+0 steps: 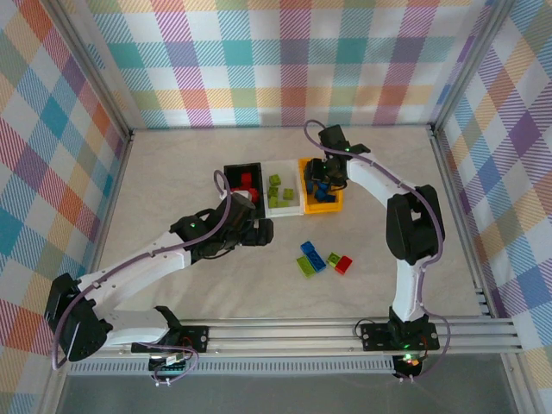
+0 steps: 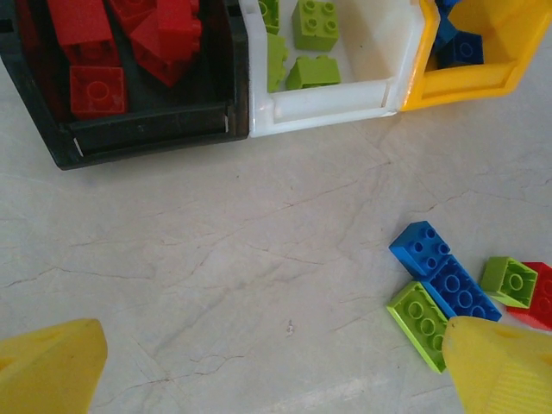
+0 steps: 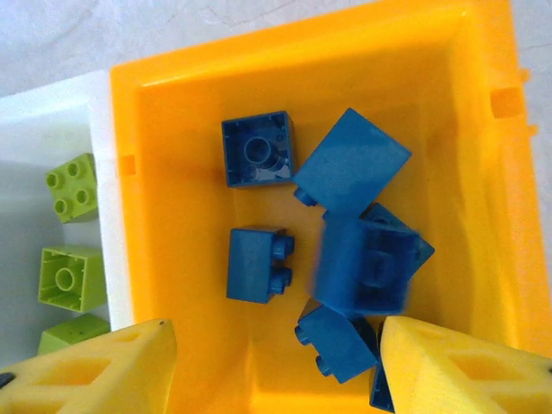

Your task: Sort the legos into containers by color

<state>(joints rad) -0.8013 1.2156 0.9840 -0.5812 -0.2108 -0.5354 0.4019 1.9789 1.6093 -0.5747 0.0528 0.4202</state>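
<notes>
Three containers stand in a row: a black bin (image 1: 231, 172) with red legos (image 2: 95, 90), a white bin (image 2: 319, 112) with lime green legos (image 2: 315, 21), and an orange-yellow bin (image 3: 172, 172) with several blue legos. My right gripper (image 3: 276, 362) hangs open over the yellow bin. Below it is a motion-blurred blue brick (image 3: 366, 267), touched by neither finger. My left gripper (image 2: 276, 371) is open over bare table in front of the bins. To its right lie loose legos: two blue (image 2: 420, 248), a long green one (image 2: 420, 315), a small green one (image 2: 509, 280) and a red one (image 2: 542, 293).
The loose bricks (image 1: 311, 255) lie in one cluster in front of the yellow bin (image 1: 323, 208), right of my left gripper (image 1: 259, 231). Checked walls close off the back and both sides. A metal rail runs along the near edge.
</notes>
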